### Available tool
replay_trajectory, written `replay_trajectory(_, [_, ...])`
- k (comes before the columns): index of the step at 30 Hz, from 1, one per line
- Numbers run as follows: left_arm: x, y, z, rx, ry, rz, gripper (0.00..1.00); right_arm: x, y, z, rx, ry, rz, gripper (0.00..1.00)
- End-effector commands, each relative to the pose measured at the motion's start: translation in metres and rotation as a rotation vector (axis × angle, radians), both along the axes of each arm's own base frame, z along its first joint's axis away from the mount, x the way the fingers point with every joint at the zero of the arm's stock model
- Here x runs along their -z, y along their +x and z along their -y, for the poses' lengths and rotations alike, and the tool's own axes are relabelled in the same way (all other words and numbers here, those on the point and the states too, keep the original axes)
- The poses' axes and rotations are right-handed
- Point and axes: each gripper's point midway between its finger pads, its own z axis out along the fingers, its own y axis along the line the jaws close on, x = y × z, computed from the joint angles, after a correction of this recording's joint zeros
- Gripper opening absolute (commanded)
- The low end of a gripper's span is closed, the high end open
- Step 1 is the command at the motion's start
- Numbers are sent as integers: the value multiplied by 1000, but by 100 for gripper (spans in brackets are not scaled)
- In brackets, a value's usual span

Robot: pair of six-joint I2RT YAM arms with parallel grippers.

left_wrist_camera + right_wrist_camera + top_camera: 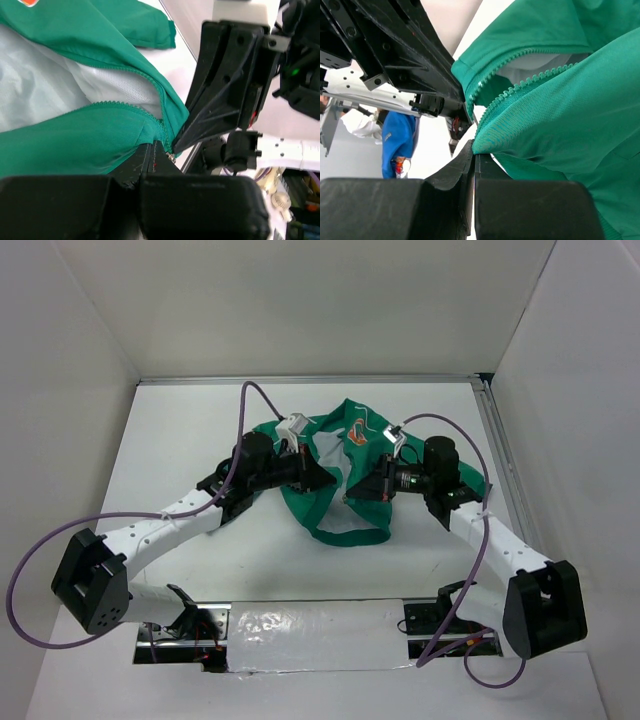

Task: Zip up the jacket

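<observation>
We see both arms bent inward; left pincer (pixel 328 479) is clamped on the edge of the jacket (pixel 335 430), right pincer is shut at the zipper's slider.

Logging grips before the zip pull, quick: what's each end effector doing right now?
Left end effector: closed, pinching the jacket at its front edge.
Right end effector: closed, at the zipper's slider on the jacket's opposite front edge.

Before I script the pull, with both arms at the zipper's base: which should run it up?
Right, probably: the right end effector is shut at the zipper's slider; the left end effector pinches the jacket's edge.
</observation>
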Motion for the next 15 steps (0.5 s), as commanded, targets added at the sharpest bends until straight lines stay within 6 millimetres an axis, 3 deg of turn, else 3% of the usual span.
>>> replay_trajectory(1, [-32,8,3,-71,-107,-5,0,-12,-1,-5,-30,39,61,0])
replay_trajectory(15, [-27,1,7,-128,-117,-89,0,-23,9,-12,3,83,116,0])
